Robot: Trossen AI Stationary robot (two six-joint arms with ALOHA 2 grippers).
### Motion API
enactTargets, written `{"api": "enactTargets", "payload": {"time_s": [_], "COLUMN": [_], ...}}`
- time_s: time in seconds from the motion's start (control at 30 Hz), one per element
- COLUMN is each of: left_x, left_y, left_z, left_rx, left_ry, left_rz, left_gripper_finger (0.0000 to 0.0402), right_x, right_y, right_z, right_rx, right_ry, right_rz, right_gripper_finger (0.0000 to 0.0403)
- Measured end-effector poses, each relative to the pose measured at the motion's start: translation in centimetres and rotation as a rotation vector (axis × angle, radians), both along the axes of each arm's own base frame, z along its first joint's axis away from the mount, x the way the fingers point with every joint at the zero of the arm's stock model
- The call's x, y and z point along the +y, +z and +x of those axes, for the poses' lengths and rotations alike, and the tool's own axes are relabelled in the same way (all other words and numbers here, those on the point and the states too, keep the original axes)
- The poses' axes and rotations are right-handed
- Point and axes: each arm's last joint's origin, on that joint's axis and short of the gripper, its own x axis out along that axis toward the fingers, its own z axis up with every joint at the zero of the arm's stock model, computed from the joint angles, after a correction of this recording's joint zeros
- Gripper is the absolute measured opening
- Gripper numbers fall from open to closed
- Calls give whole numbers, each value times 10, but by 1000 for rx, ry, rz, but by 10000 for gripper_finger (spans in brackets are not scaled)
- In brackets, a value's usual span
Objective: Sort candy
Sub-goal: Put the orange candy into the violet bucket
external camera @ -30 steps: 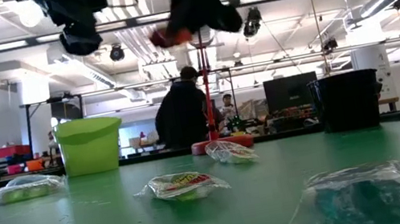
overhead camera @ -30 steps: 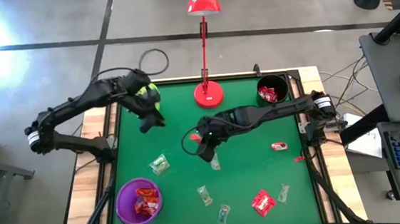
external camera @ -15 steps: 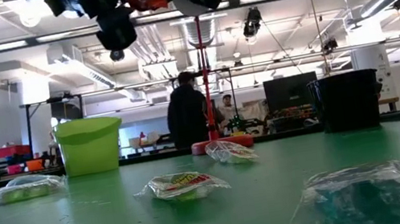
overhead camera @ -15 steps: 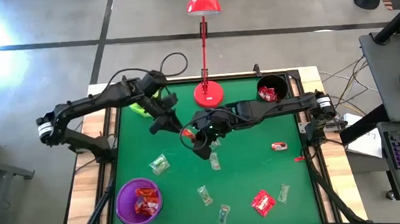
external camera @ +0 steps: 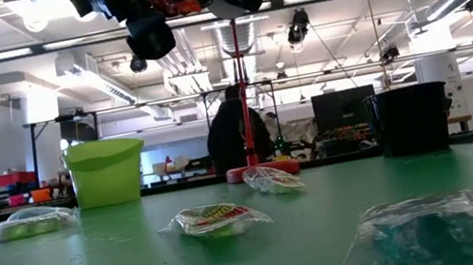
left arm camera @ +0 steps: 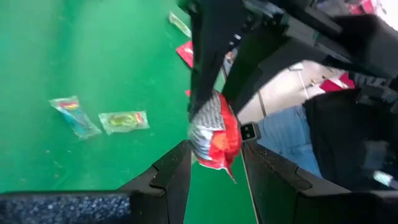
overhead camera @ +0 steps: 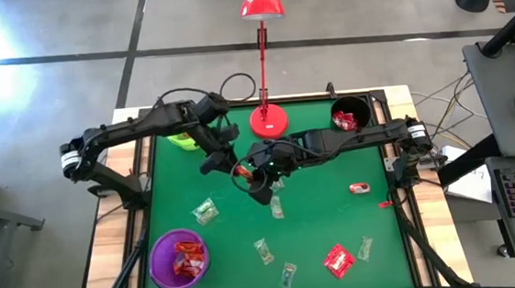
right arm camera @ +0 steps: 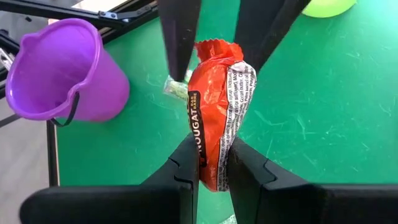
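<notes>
An orange-red wrapped candy [right arm camera: 217, 106] is held high above the green table, with my right gripper [right arm camera: 213, 152] shut on it near the table's middle [overhead camera: 247, 175]. My left gripper [left arm camera: 214, 155] has come in from the far left [overhead camera: 218, 160]. It is open, with one finger on each side of the candy's free end [left arm camera: 214, 134]. Several loose candies lie flat on the table, among them a greenish one [overhead camera: 206, 211] and a red one [overhead camera: 338, 260]. In the low view both grippers hang at the top, around the candy [external camera: 181, 5]. My right gripper pinches one end of the candy's wrapper [right arm camera: 211, 171] between its two fingers, slanting down from the table's right. The rest of the candy sticks out past the fingertips, clear of the table. My left gripper's fingers [right arm camera: 179, 43] flank the candy's free end; whether they touch it I cannot tell.
A purple cup [overhead camera: 162, 262] with red candies stands at the near left. A lime-green cup [overhead camera: 182, 138] is at the far left, a black cup [overhead camera: 351, 115] with red candies at the far right. The red lamp's base [overhead camera: 268, 121] sits at the far middle.
My left gripper has swung from the far left toward the table's right and near side, turning as it went, until its fingers stand around the held candy. My right gripper first rose with the candy, then kept still.
</notes>
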Motion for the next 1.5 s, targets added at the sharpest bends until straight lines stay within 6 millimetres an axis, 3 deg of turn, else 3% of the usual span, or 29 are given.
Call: {"api": "enactTargets", "payload": {"time_s": [0.43, 1.07, 1.5], "left_x": [-1, -5, -6], "left_y": [-5, -2, -2], "left_z": [7, 11, 11], "left_rx": [-14, -81, -67], "left_ry": [0, -49, -39], "left_rz": [65, 63, 39], "left_gripper_finger": [131, 81, 128], "right_x": [-1, 0, 0], "right_y": [-1, 1, 0], "right_z": [0, 0, 0], "right_rx": [6, -3, -2], "right_ry": [-3, -3, -3], "right_rz": [5, 20, 16], "right_gripper_finger": [48, 48, 47]}}
